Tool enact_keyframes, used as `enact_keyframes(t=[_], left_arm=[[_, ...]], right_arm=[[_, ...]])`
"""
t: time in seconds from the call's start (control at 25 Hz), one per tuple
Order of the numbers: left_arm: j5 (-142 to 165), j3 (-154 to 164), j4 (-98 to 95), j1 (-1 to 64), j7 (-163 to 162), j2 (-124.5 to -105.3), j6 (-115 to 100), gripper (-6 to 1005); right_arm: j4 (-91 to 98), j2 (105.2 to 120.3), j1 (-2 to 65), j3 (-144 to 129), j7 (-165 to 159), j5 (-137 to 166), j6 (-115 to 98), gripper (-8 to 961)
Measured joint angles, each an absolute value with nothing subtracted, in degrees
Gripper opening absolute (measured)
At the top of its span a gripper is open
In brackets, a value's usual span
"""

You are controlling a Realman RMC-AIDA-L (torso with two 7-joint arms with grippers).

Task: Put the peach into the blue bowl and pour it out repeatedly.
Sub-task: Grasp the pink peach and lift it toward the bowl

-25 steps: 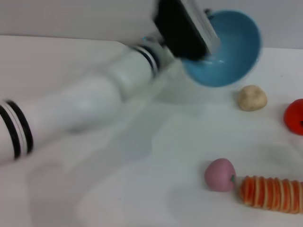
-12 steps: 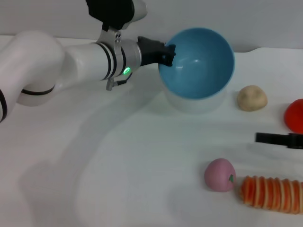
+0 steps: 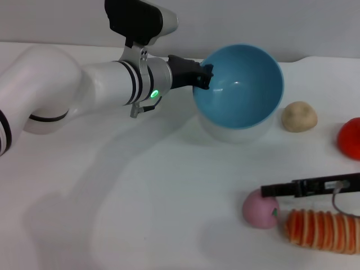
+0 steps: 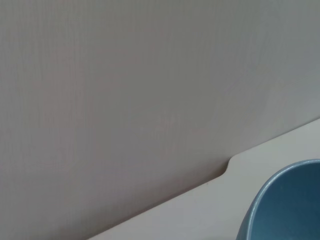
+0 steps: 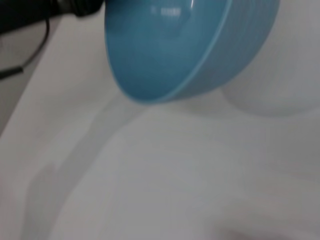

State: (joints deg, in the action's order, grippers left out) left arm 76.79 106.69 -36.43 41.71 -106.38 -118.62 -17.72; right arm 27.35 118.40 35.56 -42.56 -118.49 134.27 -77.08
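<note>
At the desk's [image 3: 140, 197] rear, left claw [image 3: 203, 76] clamps the tilted bowl [image 3: 239, 84]; right claw [image 3: 270, 190], fingers apparently apart, must centre on the peach [image 3: 260, 209].

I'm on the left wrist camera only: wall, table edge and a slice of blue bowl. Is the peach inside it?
Observer: No. The blue bowl is empty; the peach lies on the table, beside a striped orange piece.
Operator: How is the bowl held?
Observer: The left pincer grips its rim, and the bowl is tilted with its opening toward the robot.
Operator: Where's the right arm?
Observer: The right pincer reaches in from the right, its tip at the peach's top.
</note>
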Motion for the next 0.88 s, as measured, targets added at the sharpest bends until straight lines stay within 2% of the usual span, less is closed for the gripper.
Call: enact_keyframes(t=[0.6, 0.88], left_arm=[[76.66, 107.31, -36.38, 41.38, -106.52, -118.75, -17.03, -2], [76.61, 107.46, -36.38, 41.29, -106.53, -118.74, -16.78, -2]], right_arm=[[23.52, 118.8, 36.63, -45.76, -116.17, 132.75, -71.35, 351], [23.83, 118.83, 36.41, -45.75, -113.24, 129.74, -72.26, 119]])
